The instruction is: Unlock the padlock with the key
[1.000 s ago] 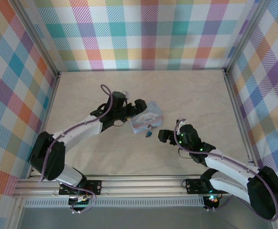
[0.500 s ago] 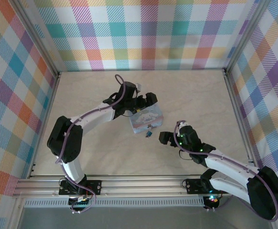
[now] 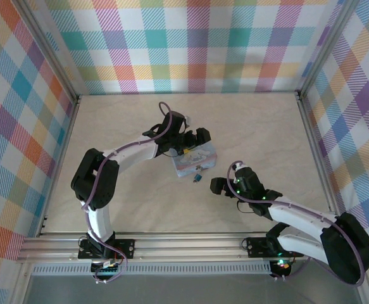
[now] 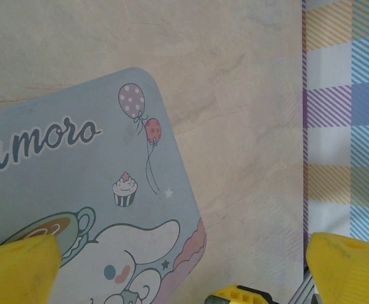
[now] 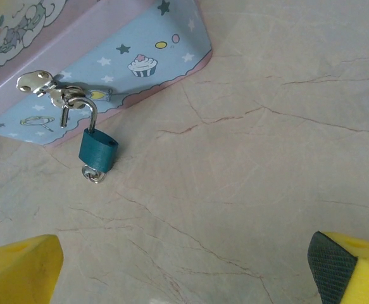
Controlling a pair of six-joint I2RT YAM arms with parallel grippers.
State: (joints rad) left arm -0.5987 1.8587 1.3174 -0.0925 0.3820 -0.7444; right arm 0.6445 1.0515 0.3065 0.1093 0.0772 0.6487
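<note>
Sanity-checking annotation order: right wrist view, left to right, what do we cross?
Yellow fingertip at the lower left corner → padlock → cupcake print on the tin → dark-padded fingertip at the lower right corner.

This was a robot test booth of the lab kind, not a home or a shop. A pale, marble-look table (image 3: 254,120) was boxed in on three sides by flat panels (image 3: 197,44) printed with bright checks and held between bare metal posts (image 3: 53,57). Two black-and-white robot arms, the left arm (image 3: 95,177) and the right arm (image 3: 298,215), were bolted to a grooved metal rail (image 3: 190,244) along the near edge. Purple cables (image 3: 168,111) ran loose along them, small green lights (image 3: 241,185) glowed on the right one, and an uncovered circuit board (image 3: 106,269) sat below the rail.
</note>
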